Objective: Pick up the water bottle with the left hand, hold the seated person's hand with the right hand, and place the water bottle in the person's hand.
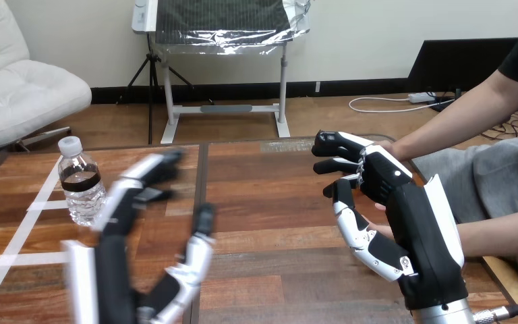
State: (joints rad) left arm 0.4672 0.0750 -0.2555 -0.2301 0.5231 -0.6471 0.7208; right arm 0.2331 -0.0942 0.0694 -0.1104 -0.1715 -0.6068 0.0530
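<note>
A clear water bottle with a white cap and a dark label stands upright on the wooden table at the left. My left hand is raised just right of the bottle, open, with its fingers pointing away from it and a small gap between them. At the right, my right hand has its fingers and thumb open in front of the person's hand. Most of that hand is hidden behind my palm; a sliver shows between my thumb and fingers.
The person sits at the right side. One forearm slants down to my right hand's fingers, another comes in level behind its palm. White tape lines mark the table's left part.
</note>
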